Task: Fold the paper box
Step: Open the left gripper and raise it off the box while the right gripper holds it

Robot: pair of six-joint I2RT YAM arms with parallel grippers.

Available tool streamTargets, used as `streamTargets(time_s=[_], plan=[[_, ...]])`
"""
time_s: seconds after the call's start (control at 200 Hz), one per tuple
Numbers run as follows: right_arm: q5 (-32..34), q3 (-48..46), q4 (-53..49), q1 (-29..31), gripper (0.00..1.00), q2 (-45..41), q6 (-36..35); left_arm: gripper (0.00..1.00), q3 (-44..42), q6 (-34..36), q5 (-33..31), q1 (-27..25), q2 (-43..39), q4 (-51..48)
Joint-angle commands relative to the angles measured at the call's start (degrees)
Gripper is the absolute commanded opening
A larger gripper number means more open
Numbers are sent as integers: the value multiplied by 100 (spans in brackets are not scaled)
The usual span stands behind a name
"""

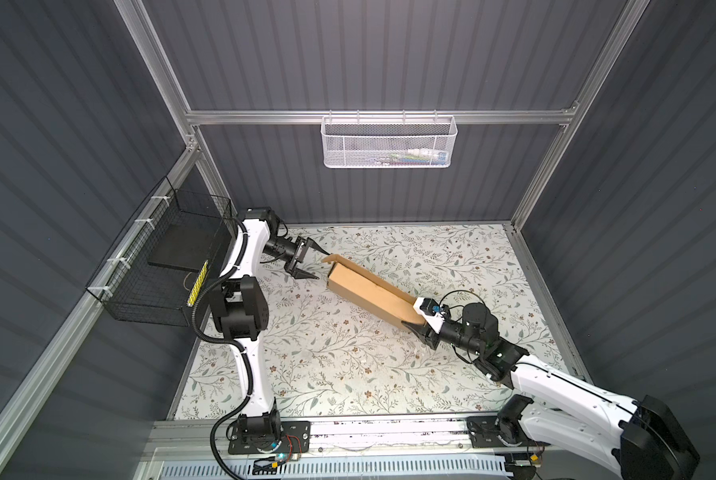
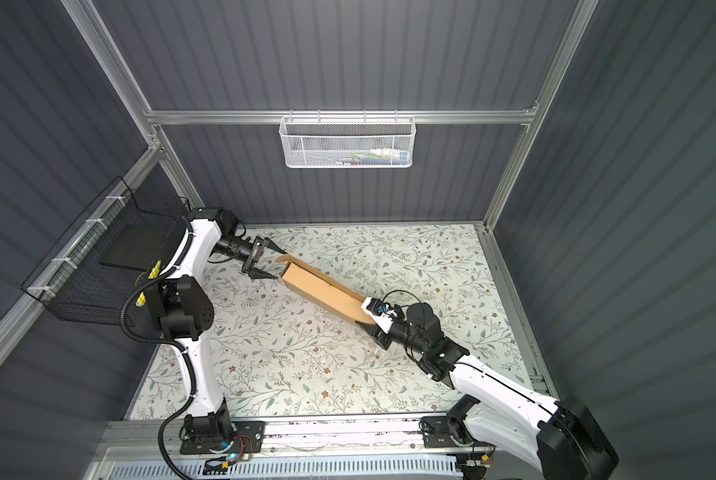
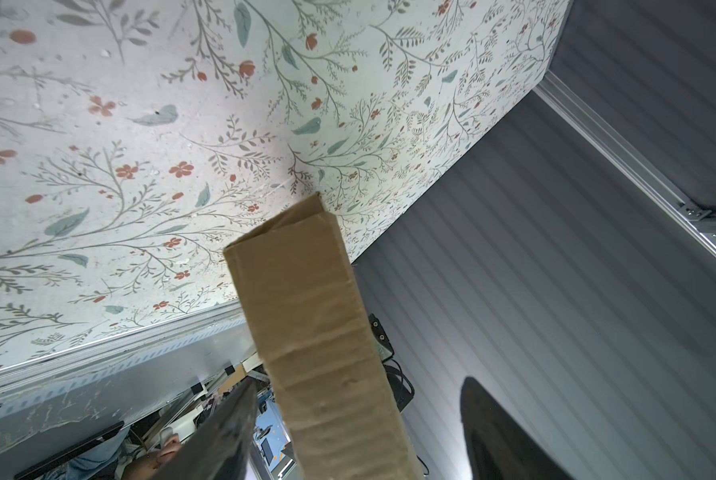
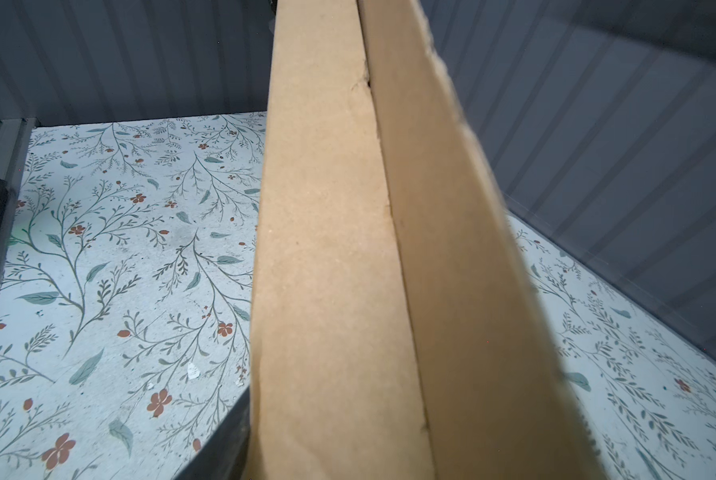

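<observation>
My R pincer (image 1: 416, 316) clamping paper box (image 1: 368, 286) end; L pincer (image 1: 323, 265) hanging apart at opp. end. Prob. mostly folded; flap (image 1: 328, 259) by L pincer needing tucking.

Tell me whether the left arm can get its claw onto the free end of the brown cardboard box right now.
Probably yes. The left claw is open and faces the loose end of the brown cardboard box, with nothing between them; the right claw grips the other end.
</observation>
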Motion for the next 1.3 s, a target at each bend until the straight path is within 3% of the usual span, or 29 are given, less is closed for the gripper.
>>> streamTargets(time_s=[0.0,0.115,0.435,0.62,0.76,0.956,1.136,1.296], plan=[[-28,93,-239,33,41,-119,-60,77,397,114,-287,133,218,-6],[-57,104,-439,32,41,-177,-47,76,555,11,-476,182,299,122],[-115,247,-930,33,41,-257,130,71,-137,-949,-1345,191,-319,1559],[-172,384,-1208,32,41,-270,248,70,-1179,-1761,-1852,191,-1115,3412],[-409,531,-1427,32,41,-231,298,70,-1155,-1473,-2227,182,-1310,3898],[-450,816,-1808,32,40,-52,382,68,-874,-211,-2446,182,-1565,3857],[-482,983,-2014,34,41,72,476,64,-1766,586,-2504,186,-2418,4607],[-569,1121,-2157,25,41,301,474,58,-2643,900,-1970,191,-2990,5292]])
